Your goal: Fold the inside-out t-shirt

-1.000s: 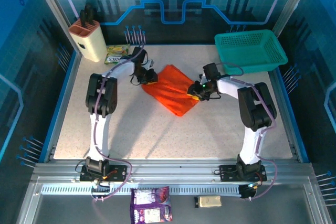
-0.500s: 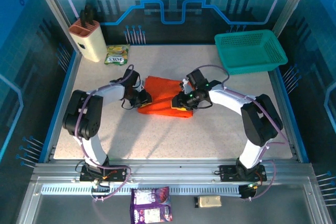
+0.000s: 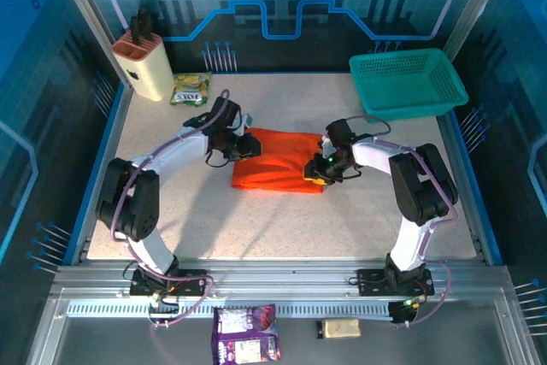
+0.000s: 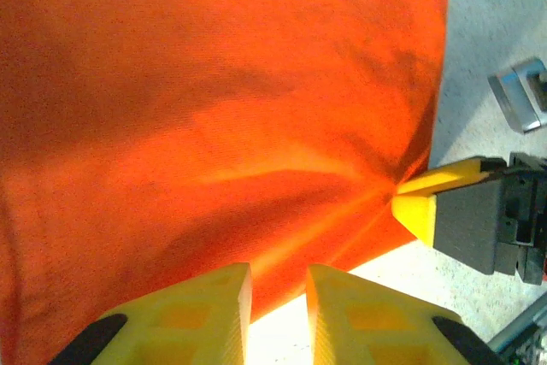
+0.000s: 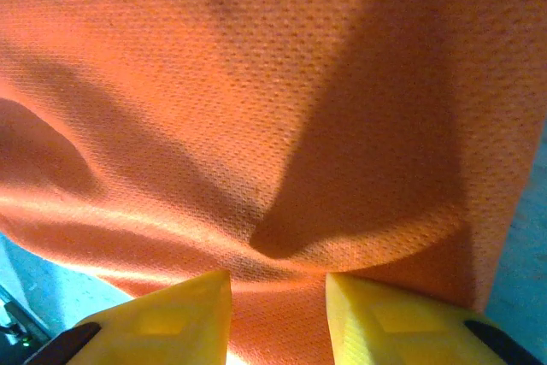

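Note:
The inside-out t-shirt (image 3: 278, 161) is bright orange and lies folded into a rough rectangle at the middle of the table. My left gripper (image 3: 245, 146) sits at its far left corner. In the left wrist view (image 4: 278, 275) the yellow fingers are partly open above the t-shirt's (image 4: 214, 108) edge, with a taut crease running from the right gripper. My right gripper (image 3: 316, 170) is at the shirt's near right corner. Its yellow fingers (image 5: 278, 284) are shut on bunched orange cloth (image 5: 256, 83). One right finger (image 4: 419, 207) shows in the left wrist view, pinching that corner.
A teal mesh basket (image 3: 408, 83) stands at the back right. A beige knife block (image 3: 145, 64) and a green packet (image 3: 190, 89) are at the back left. A purple packet (image 3: 245, 333) and a small beige item (image 3: 340, 327) lie on the front rail.
Both grippers swept toward the near side with the shirt and then came back apart. The shirt went from a diagonal shape to a flatter rectangle lying left to right.

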Controlling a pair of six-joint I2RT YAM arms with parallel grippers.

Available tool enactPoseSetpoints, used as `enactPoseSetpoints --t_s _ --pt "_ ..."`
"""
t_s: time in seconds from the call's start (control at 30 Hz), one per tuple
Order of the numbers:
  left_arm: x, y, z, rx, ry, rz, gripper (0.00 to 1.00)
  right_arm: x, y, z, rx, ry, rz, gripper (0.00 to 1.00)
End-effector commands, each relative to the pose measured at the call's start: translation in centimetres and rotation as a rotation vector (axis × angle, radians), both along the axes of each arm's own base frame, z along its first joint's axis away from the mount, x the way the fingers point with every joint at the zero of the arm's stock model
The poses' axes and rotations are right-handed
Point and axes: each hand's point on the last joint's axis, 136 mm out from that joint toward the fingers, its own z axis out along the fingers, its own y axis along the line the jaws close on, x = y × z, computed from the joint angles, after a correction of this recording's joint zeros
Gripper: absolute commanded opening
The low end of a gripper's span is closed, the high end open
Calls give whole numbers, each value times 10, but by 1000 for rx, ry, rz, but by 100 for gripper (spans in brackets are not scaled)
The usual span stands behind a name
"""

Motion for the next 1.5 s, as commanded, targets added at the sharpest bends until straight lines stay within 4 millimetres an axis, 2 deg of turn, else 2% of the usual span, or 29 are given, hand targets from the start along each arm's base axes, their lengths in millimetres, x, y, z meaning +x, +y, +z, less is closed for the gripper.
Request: enactPoseSetpoints --t_s 0.0,0.13,0.3,0.43,0.53,0.6,0.67,0.77,0.97,1.03,1.17,1.33,1.47 --pt "-20 -19 -30 40 100 -89 22 -32 -26 -13 -83 81 35 35" --pt "-39 -29 -63 65 174 -131 18 -51 -40 -9 -131 121 84 35" --pt "-75 -17 -88 83 258 -108 18 -66 -63 -5 -215 148 89 36" --pt "-109 -15 -88 55 291 -85 18 -68 -74 3 -275 145 93 36" --pt "-116 -24 -65 -25 247 -70 18 -64 -68 16 -240 121 99 36" --pt "-108 -24 -43 -52 181 -46 21 -59 -58 30 -191 86 102 36" --pt "-91 -16 -24 -48 116 -8 23 -53 -46 45 -138 40 113 36" --pt "-60 -1 -11 -62 68 52 23 -48 -31 61 -104 4 127 35" --pt "3 12 -9 -75 64 40 26 -55 0 72 -73 -10 183 35" --pt "19 9 -9 -86 71 11 29 -57 5 71 -84 -10 196 35" --pt "46 16 -23 -36 97 -17 32 -61 13 65 -94 -9 209 35" --pt "65 28 -35 -2 124 -17 35 -76 49 61 -53 -9 281 35" --pt "68 34 -41 -1 159 -18 35 -85 75 57 -31 -2 310 35"
